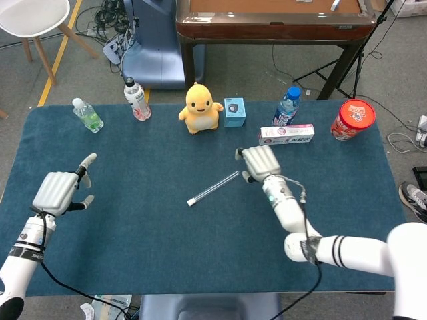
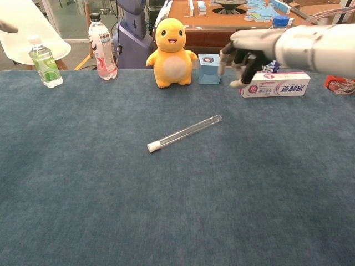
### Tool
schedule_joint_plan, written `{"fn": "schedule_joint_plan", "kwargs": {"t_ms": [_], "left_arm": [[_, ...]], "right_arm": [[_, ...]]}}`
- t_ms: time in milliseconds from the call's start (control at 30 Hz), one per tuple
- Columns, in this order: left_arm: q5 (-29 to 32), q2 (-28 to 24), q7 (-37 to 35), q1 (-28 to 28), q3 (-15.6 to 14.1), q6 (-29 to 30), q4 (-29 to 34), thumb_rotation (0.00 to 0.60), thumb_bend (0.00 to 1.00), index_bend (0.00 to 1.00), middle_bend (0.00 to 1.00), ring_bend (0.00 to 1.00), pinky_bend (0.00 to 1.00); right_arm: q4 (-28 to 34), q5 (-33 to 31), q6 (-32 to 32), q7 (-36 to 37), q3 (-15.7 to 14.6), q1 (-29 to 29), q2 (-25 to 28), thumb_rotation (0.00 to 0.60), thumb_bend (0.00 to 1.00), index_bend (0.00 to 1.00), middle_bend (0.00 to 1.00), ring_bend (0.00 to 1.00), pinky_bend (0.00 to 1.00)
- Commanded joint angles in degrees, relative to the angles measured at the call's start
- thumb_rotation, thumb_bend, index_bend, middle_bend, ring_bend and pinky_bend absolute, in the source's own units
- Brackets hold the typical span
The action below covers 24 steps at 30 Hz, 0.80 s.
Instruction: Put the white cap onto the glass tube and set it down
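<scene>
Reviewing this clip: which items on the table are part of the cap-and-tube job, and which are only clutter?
Part of the job:
- glass tube lying on the cloth
- white cap on its near end

Clutter:
- yellow plush toy
- small blue box
- toothpaste box
- pink bottle
- green bottle
- blue-capped bottle
- red tub
</scene>
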<state>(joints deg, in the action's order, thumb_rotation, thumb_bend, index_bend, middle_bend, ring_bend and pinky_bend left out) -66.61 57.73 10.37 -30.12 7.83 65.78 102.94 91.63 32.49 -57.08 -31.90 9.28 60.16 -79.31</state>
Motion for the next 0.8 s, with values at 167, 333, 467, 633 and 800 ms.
{"fn": "schedule_joint_plan", "kwargs": {"t_ms": [167, 333, 467, 633, 800], "left_arm": [[0.1, 1.3, 0.0, 4.7, -0.6, 6.9, -1.7, 0.6, 0.28, 0.01, 0.37, 0.4, 0.5], [-2.2, 3.7, 2.1, 8.4, -1.9, 13.0, -2.3, 0.6, 0.28, 0.02, 0.37, 0.4, 0.49], [-3.4, 4.7, 3.6, 11.0, -3.1, 16.2, -1.1, 0.6, 0.28, 0.02, 0.37, 0.4, 0.49], [-6.0, 5.1, 5.9, 14.3, -5.1, 19.8, 1.7, 0.6, 0.28, 0.02, 0.37, 0.4, 0.49], [-8.7, 6.0, 7.8, 17.0, -6.5, 22.9, 3.9, 0.6, 0.28, 0.02, 0.36, 0.4, 0.49]], "right_arm": [[12.6, 16.7, -16.6, 5.5, -7.0, -15.2, 13.0, 0.6, 0.34, 0.36, 0.56, 0.6, 0.88], [13.3, 25.1, -23.1, 9.5, -10.9, -22.9, 15.5, 0.6, 0.34, 0.38, 0.56, 0.6, 0.87], [12.6, 30.5, -26.8, 12.6, -13.4, -28.3, 16.5, 0.6, 0.34, 0.4, 0.56, 0.6, 0.87], [12.8, 34.9, -29.3, 15.1, -15.5, -33.8, 17.5, 0.6, 0.34, 0.42, 0.56, 0.6, 0.87], [13.4, 37.6, -31.2, 14.6, -15.8, -37.6, 17.5, 0.6, 0.34, 0.43, 0.56, 0.6, 0.87]]}}
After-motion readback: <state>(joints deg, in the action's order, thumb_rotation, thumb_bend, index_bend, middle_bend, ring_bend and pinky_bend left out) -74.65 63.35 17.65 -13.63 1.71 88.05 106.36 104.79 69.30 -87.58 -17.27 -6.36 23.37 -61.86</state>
